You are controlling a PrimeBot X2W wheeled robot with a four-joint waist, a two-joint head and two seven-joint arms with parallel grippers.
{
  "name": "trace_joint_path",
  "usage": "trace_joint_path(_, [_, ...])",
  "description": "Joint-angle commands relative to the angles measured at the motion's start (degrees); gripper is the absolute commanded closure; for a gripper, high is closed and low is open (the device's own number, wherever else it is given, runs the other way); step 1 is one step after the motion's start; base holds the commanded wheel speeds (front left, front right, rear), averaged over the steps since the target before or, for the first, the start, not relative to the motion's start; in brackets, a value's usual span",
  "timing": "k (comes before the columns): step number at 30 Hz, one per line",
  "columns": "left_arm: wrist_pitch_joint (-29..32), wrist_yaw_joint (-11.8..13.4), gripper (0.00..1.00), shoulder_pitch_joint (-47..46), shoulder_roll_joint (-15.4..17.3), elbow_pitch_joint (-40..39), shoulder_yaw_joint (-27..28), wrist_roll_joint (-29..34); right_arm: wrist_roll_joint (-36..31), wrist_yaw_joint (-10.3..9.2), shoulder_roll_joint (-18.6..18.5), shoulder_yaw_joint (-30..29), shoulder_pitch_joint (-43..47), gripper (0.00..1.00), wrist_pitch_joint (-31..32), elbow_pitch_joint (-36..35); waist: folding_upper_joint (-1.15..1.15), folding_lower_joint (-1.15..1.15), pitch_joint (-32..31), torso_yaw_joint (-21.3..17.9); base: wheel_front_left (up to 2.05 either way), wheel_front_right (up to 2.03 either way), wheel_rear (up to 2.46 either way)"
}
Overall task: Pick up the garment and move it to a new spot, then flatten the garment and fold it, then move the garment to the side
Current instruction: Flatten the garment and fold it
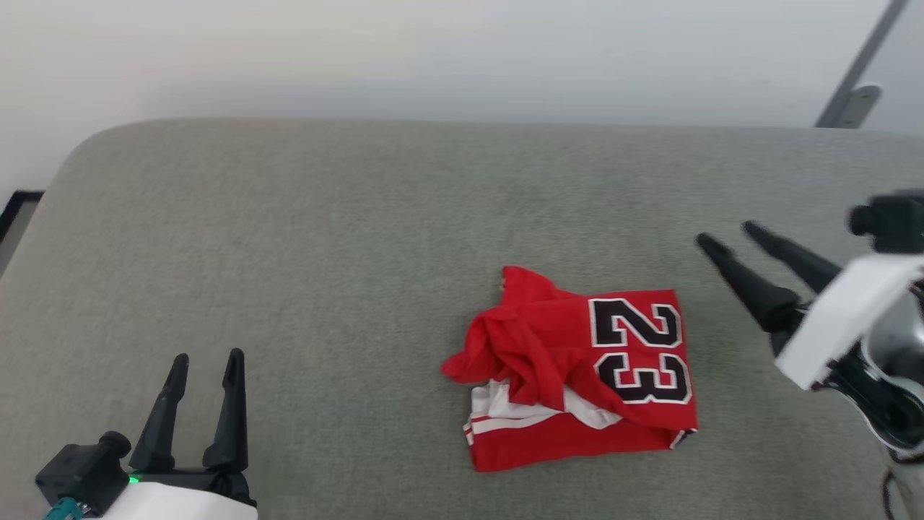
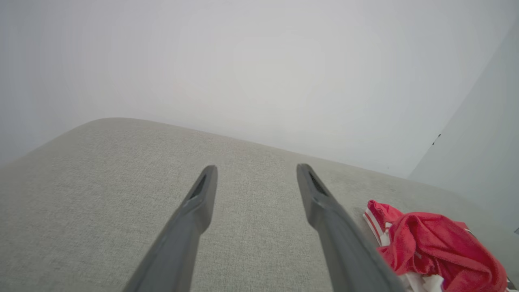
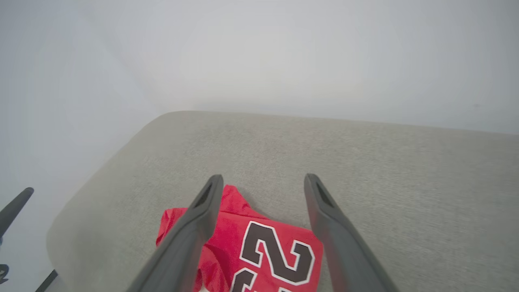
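The folded red garment [image 1: 570,361] lies on the grey cushion [image 1: 325,238], its "23" facing up. The left gripper [image 1: 208,355] is spread open and empty, well apart from it. The right gripper [image 1: 728,234] is near it, also open and empty.

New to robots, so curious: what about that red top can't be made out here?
- Head view: the garment is folded, so its own layers hide its sleeves and underside.
- Left wrist view: the left end effector and the bottom edge cut it off.
- Right wrist view: the 23 runs off the bottom edge.
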Motion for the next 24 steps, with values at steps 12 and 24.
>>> trace_joint_path(12, [-0.30,-0.11,0.00,4.26,0.57,-1.53,2.69,1.84,-5.76,0.03,-2.39,-1.55,12.56,0.00,-25.17,2.11,0.00,0.00,-4.60,-5.04,0.00,0.00,0.00])
trace_joint_path(24, [-0.30,-0.11,0.00,7.25,-0.82,-1.10,6.83,6.36,-11.01,0.02,-0.88,-0.17,18.38,0.00,-39.69,10.23,0.00,0.00,-6.56,-6.96,0.00,0.00,0.00])
